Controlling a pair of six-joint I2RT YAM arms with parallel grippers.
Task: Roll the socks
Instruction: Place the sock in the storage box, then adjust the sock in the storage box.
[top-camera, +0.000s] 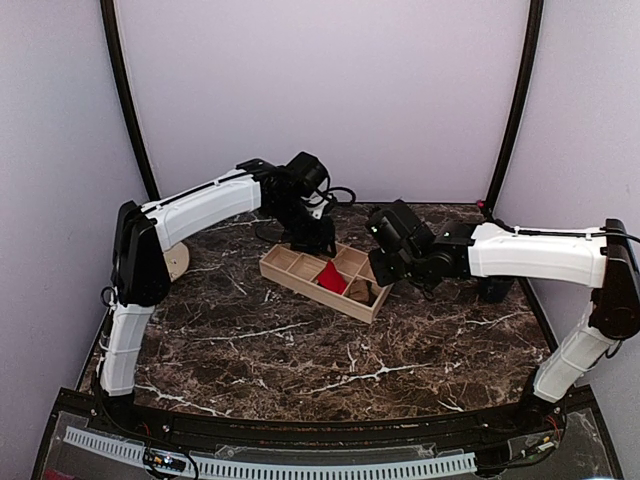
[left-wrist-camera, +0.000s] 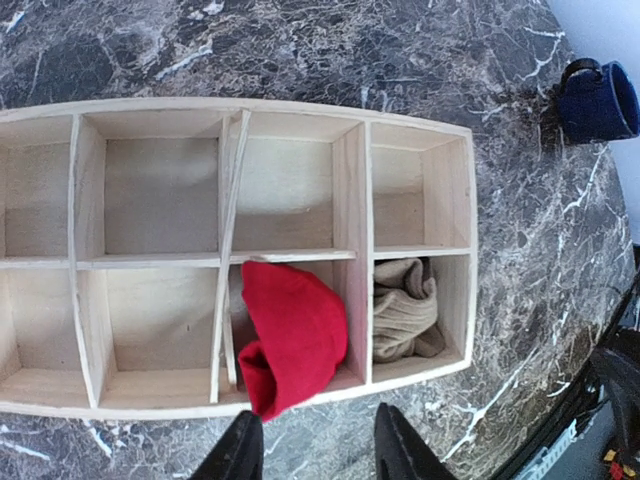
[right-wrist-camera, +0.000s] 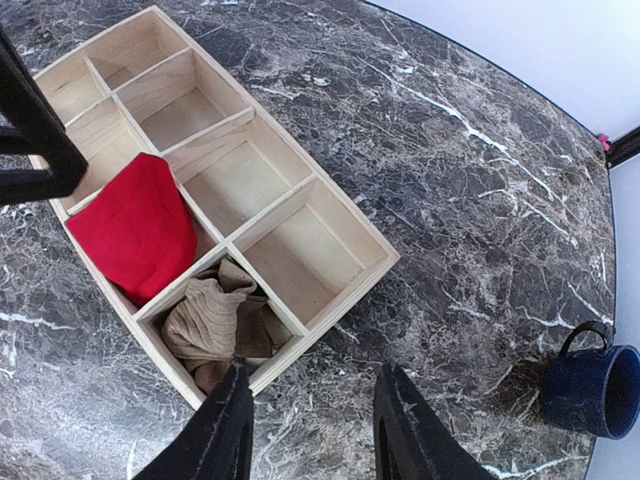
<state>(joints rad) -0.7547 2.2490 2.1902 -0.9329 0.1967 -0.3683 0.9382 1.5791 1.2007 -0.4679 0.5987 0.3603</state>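
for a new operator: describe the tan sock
A wooden divider tray sits on the marble table. In its right-end compartment, near row, lies the tan sock. It is a ribbed beige bundle, unlike the bright red sock next door.

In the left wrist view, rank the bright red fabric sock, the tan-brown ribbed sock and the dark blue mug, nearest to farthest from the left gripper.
From the left gripper:
1. Bright red fabric sock, hanging over the wooden tray's near wall, right ahead.
2. Tan-brown ribbed sock, next compartment, image right.
3. Dark blue mug, outside the tray, far upper right.
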